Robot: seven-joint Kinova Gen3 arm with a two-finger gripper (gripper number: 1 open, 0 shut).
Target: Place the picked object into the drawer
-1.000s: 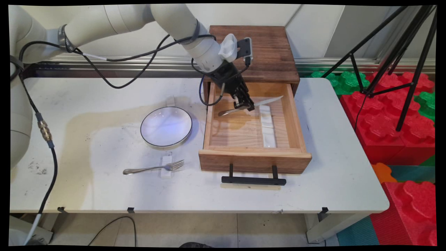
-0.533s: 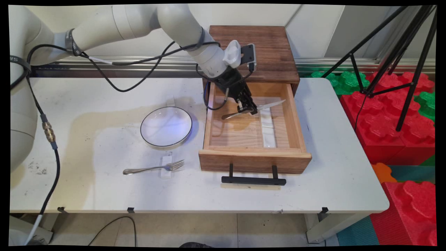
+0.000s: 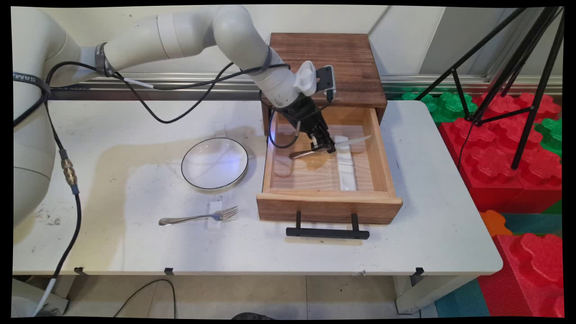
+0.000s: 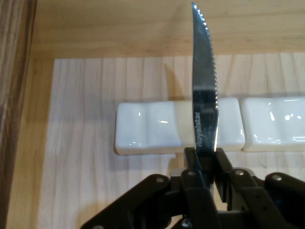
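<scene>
Since the earlier frames, my fingers (image 3: 325, 146) have carried the knife (image 3: 333, 146) toward the right and slightly lower in the frame, further over the open drawer (image 3: 330, 200). My arm has swung the same way. The knife has also come lower, closer to the drawer floor. No goal is stated, so I record only the position: the knife is now above the row of white ceramic rests (image 3: 345, 164) inside the drawer.

Left to right in the main view: a fork (image 3: 198, 218) lies on the tabletop (image 3: 135, 252) at lower left of centre, its tines on a small white rest (image 3: 215, 210). Above it sits a round white plate (image 3: 214, 163) with a dark rim. Right of the plate is the wooden drawer, pulled out from its cabinet (image 3: 328, 63), with a black handle (image 3: 327, 232) at the front.

My fingers are closed on the knife near the junction of handle and blade. The handle points left, the blade right.

In the hand view the knife (image 4: 205, 95) is a polished steel blade with a serrated edge and a pointed tip. It crosses one ceramic rest (image 4: 152, 126); I cannot tell whether it touches it.
</scene>
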